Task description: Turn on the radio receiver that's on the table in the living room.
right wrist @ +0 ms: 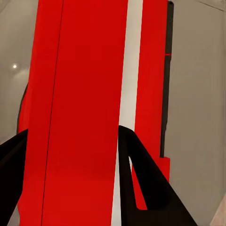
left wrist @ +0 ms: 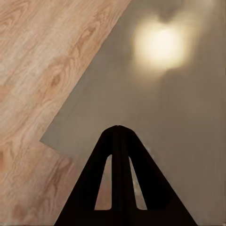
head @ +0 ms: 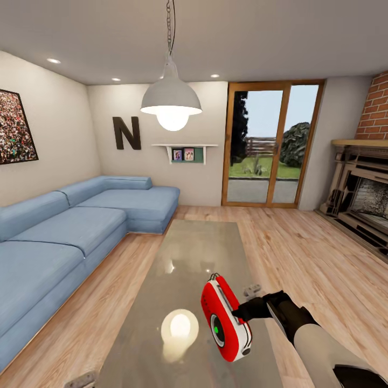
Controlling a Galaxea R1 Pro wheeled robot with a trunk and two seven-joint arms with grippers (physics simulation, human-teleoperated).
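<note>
Right gripper clamps the radio receiver across its red-and-white edge, holding it tilted above the table near its close end. Left gripper fingers pressed together, empty, over a table corner. Radio looks light, rigid, smooth plastic; edge hold suits it.

A bright-red radio with white edge trim is held tilted above the near end of the glossy grey tabletop, its round dark dial lit green at the centre. The long low tabletop, reflecting lamp glare, is set on light wood flooring in the living room.
</note>
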